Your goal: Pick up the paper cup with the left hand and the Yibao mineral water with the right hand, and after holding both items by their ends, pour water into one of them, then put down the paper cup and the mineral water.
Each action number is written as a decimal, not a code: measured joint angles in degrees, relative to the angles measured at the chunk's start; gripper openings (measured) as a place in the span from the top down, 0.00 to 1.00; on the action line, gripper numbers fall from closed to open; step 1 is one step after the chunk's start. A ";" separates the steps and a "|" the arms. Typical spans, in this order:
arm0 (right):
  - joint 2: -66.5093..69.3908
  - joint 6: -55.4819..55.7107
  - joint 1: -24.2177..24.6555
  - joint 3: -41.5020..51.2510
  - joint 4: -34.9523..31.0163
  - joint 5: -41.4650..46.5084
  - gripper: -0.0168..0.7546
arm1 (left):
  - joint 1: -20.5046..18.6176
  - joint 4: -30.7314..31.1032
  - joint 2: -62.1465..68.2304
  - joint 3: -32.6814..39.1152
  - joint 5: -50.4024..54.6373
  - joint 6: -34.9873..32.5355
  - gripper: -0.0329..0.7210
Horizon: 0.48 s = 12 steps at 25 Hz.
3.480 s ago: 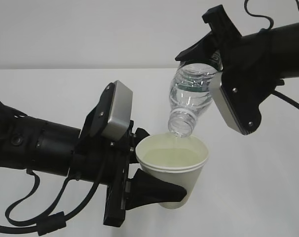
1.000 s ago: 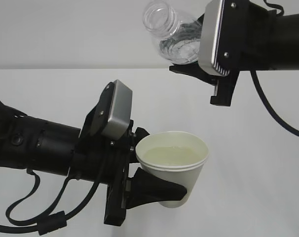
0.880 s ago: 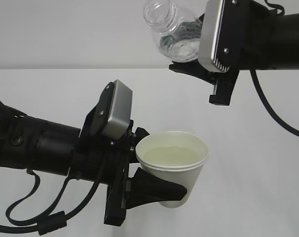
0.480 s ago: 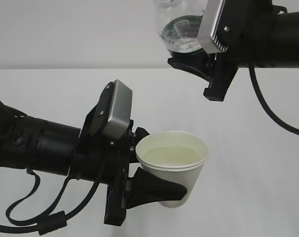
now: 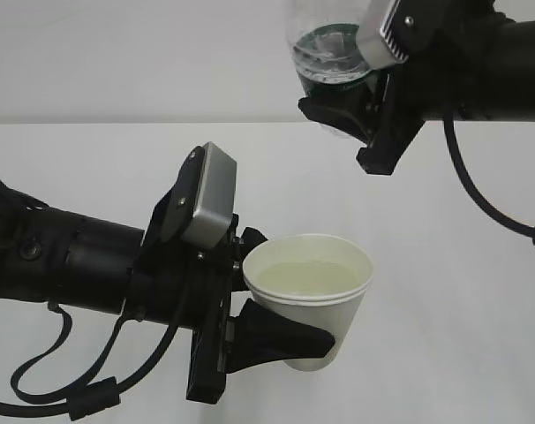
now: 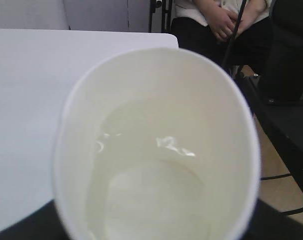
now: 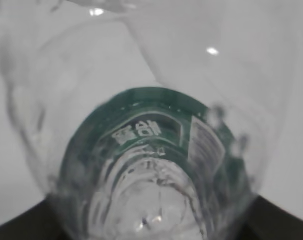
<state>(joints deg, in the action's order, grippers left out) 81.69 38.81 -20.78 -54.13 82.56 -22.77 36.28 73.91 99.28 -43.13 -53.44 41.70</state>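
The white paper cup (image 5: 313, 305) hangs above the table, upright and part full of water, with my left gripper (image 5: 281, 296) shut on its lower half. From the left wrist view I look down into the cup (image 6: 156, 65) at the water. High at the upper right, my right gripper (image 5: 345, 87) is shut on the base of the Yibao mineral water (image 5: 325, 49). The bottle stands roughly upright there, and its neck is cut off by the top of the view. The right wrist view looks down through the clear bottle (image 7: 141, 135) towards its green label.
The white table (image 5: 479, 291) lies under both arms. Black cables (image 5: 64, 389) hang below the left arm. Past the table's far edge in the left wrist view sit a person (image 6: 216, 20) and a black chair (image 6: 286, 100).
The right gripper has turned the bottle from a tilt to roughly upright and lifted it, so its mouth has left the top of the view. The left arm and cup have stayed still.
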 joint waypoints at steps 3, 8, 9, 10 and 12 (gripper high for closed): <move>0.00 1.95 0.00 0.00 -0.11 0.93 0.43 | 0.00 0.00 0.00 0.00 0.00 0.00 0.43; 0.00 5.69 0.00 0.00 -0.21 2.54 0.43 | 0.00 0.00 0.00 0.00 0.00 0.00 0.43; 0.00 6.49 0.00 0.00 -0.21 2.65 0.43 | 0.00 0.00 0.00 0.00 0.00 0.00 0.43; 0.00 7.18 0.00 0.00 -0.21 2.78 0.43 | 0.00 0.00 0.00 0.00 0.00 0.00 0.43; 0.00 8.49 0.00 0.00 -0.29 2.87 0.43 | 0.00 0.00 0.00 0.00 0.00 0.00 0.43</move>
<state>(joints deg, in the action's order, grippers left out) 81.69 47.30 -20.78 -54.13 82.27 -19.90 36.28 73.91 99.28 -43.13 -53.44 41.70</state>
